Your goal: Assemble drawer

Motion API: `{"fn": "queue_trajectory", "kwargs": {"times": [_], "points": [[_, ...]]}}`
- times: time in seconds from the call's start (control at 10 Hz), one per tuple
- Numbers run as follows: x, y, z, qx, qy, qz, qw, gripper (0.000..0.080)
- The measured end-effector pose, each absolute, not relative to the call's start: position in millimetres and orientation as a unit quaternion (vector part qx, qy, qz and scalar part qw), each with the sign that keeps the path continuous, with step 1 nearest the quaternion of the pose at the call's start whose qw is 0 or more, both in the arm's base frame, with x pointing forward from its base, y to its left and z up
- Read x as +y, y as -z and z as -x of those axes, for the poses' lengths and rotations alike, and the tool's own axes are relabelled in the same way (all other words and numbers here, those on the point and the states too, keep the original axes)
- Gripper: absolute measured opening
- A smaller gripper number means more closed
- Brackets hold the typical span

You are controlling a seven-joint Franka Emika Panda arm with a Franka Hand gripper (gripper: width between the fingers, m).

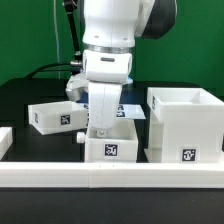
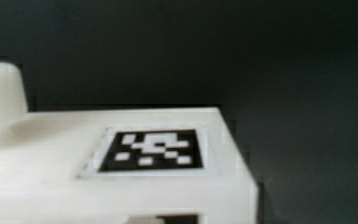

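The drawer lies in three white parts. The tall housing (image 1: 185, 125) stands at the exterior view's right. One small tray (image 1: 57, 116) sits at the left. A second small tray (image 1: 112, 145) sits in the middle, just behind the front rail, with a tag on its front face. My gripper (image 1: 100, 128) is lowered straight onto this middle tray, and the tray hides its fingertips. In the wrist view the tray's white face and its tag (image 2: 155, 150) fill the lower half at very close range. I cannot tell how the jaws stand.
The long white border rail (image 1: 110, 177) runs along the front edge. The marker board (image 1: 133, 108) lies behind the middle tray. The table is black, with a green wall behind. A cable hangs at the back left.
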State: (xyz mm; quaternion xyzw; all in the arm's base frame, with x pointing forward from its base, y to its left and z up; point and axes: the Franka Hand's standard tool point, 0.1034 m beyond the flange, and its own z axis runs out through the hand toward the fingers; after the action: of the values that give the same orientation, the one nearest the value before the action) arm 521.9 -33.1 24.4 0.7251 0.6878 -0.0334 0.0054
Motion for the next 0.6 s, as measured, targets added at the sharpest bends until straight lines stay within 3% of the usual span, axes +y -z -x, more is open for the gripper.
{"fn": "queue_trajectory", "kwargs": {"times": [0.6], "points": [[-17,-23.5,-537,0.704,0.018,-0.709,0.018,0.0042]]}}
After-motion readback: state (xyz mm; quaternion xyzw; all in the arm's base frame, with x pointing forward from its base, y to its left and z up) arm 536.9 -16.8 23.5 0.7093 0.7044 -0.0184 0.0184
